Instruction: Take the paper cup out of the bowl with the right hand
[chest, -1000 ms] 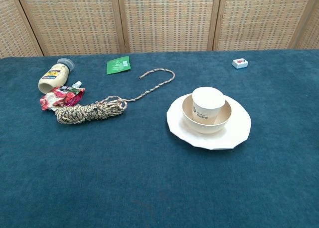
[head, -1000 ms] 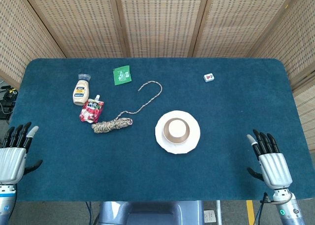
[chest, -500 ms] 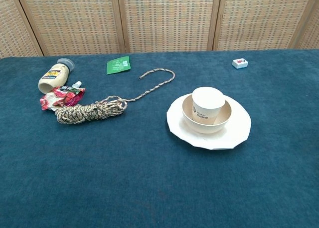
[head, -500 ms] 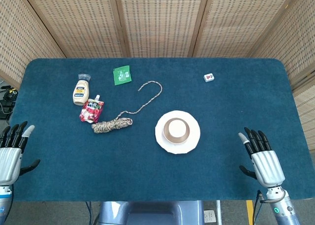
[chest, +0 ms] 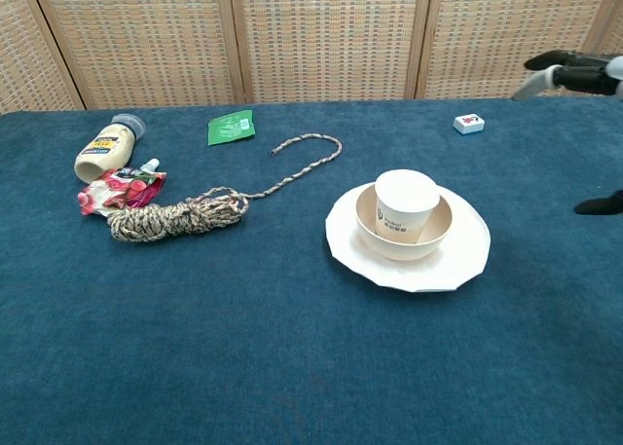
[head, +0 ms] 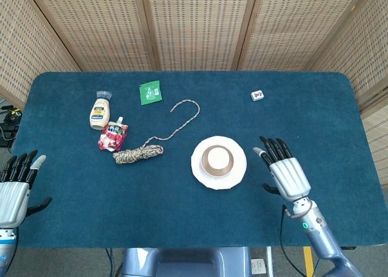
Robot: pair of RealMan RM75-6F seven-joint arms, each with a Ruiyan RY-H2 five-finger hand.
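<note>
Cup: the white paper cup [chest: 406,204] stands upright inside the cream bowl [chest: 435,238], untouched.
Bowl: it sits on a white round plate [chest: 465,262] on the dark blue worktop [head: 182,198].
Right hand: the right hand [head: 285,174] hovers just right of the plate, fingers spread, holding nothing.
Left hand: the left hand [head: 14,191] is released at the near-left edge.
Around: a coiled braided rope [chest: 175,216], a red snack pouch [chest: 119,190] and a cream sauce bottle [chest: 106,149] lie well left; a small white tile [chest: 468,124] lies far right.

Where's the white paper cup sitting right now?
The white paper cup stands upright in the beige bowl on the white plate, mid-table, left of the open right hand.
</note>
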